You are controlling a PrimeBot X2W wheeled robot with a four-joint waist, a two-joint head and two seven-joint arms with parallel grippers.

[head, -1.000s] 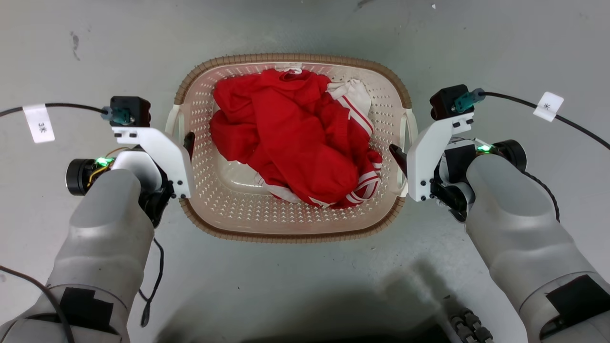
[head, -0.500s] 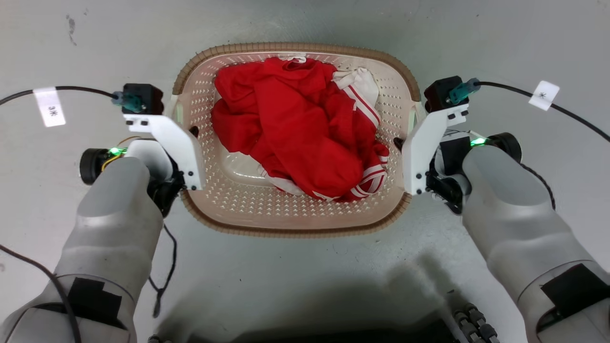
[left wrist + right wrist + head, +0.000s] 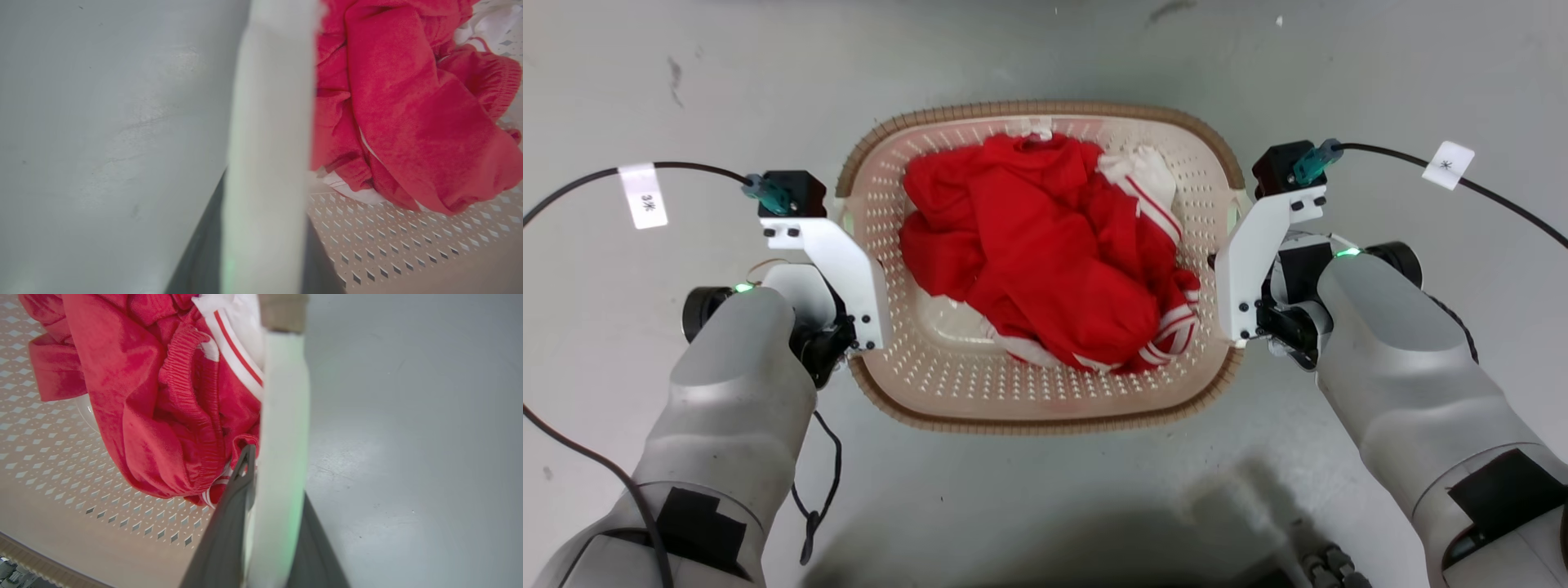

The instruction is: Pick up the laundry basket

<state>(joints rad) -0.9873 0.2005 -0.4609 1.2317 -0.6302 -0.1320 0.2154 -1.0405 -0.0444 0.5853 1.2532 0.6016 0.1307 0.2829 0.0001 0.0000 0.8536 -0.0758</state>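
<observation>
I am looking down at the laundry basket (image 3: 1029,425), which is sitting in the middle of the head view between the two arms, over the grey floor (image 3: 1045,469). I cannot tell whether it is resting on that floor or hanging just off it.

A heap of red clothing (image 3: 1045,253) is lying inside, bunched toward the far and right part. A white piece with red stripes (image 3: 1143,171) is poking out at the far right corner, and the near left part of the perforated bottom is showing bare.

The left gripper (image 3: 265,200) is pinching the left handle (image 3: 269,122), with one dark finger pressing on each side of the white bar. The right gripper (image 3: 276,473) is doing the same on the right handle (image 3: 284,396), its inner fingertip showing just beside the red cloth.

The left forearm (image 3: 735,384) and the right forearm (image 3: 1405,367) are reaching in from the near side, one at each end of the basket.
</observation>
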